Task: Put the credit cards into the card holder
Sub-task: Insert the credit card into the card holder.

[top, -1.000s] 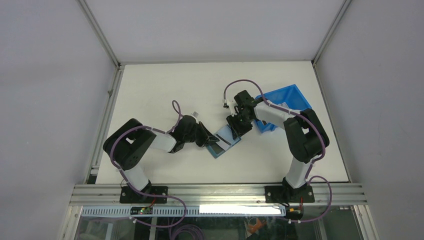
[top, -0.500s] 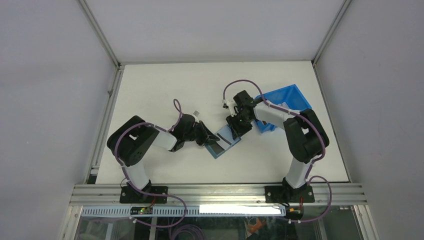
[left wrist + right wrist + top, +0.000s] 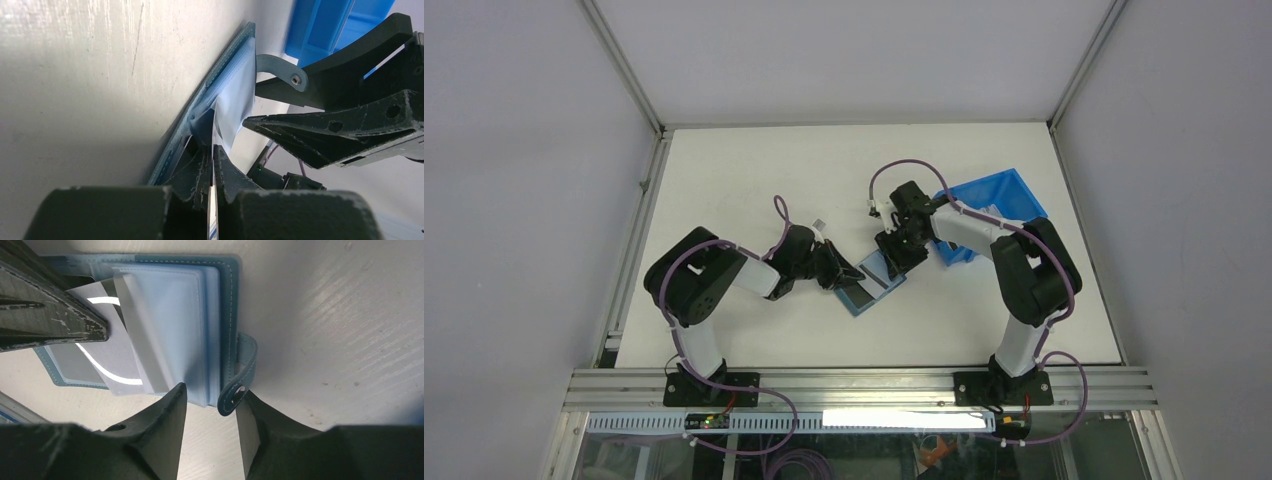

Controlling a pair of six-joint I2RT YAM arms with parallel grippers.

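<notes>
**Card part-fed into open holder, both arms on it**

Table (image 3: 754, 180): white, matte, lightly scuffed.

Blue bin (image 3: 1009, 195): hard plastic, open-fronted, at the table's far right.

Card holder (image 3: 227, 295): near the bin, off its near-left corner, lying open and flat. The teal stitched cover looks soft and floppy. Inside is a stack of clear, pale-blue plastic sleeves (image 3: 167, 315). It is probably light and will slide unless pinned. Best hold is the stitched edge by the tab, not the slick sleeves.

Right gripper (image 3: 212, 395): jaws part spread, tips down on the holder's bin-side edge, straddling the tab. It reads as pinning the holder. I can't tell if it pinches anything.

Left gripper (image 3: 212, 152): pressed together on one credit card (image 3: 107, 357), at the holder's side away from the bin.

The card is thin, stiff and glossy grey-white with a dark stripe. It is likely slippery, so an edge grip only. Its leading edge is tucked under a lifted sleeve, so I judge it partly in. A black card's corner is also visible in the holder, beneath the held card.

Snap tab (image 3: 242, 375): small curled strap with a metal stud, sticking out toward the bin.
</notes>
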